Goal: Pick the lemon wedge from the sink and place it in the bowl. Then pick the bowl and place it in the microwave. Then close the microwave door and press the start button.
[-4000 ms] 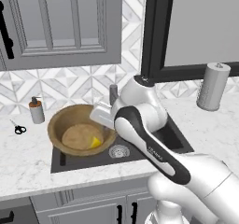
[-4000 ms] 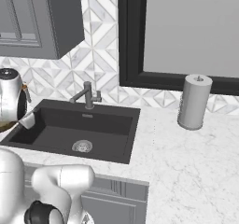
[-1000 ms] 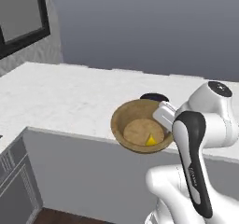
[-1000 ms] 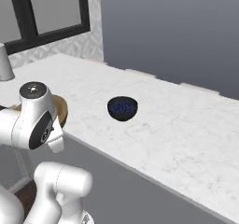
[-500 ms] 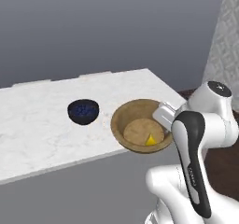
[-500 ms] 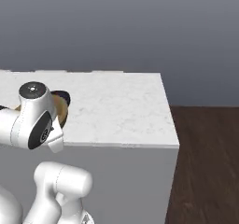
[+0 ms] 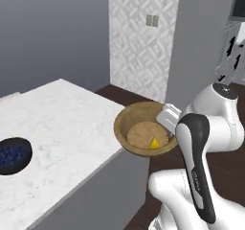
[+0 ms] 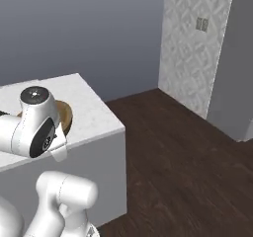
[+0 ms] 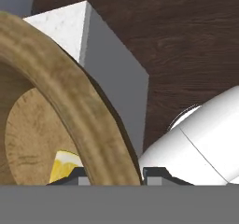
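Wooden bowl [image 7: 144,135] in transit, lemon wedge [image 7: 154,143] already inside.
Gripper [image 9: 110,175] is clamped on the bowl's rim, one finger inside and one outside, carrying it in the air just past the marble counter [image 7: 62,128] corner, above dark floor. Wedge-in-bowl and bowl pickup look done; left: bowl into microwave, door shut, start pressed. Fingertips are mostly cut off at the hand view's bottom; right base view hides most of the bowl behind the arm.

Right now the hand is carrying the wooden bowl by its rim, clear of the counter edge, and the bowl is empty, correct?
Not empty. The lemon wedge lies inside the bowl, as the left base view shows. The rest stands: the hand grips the rim, with the bowl past the counter edge.
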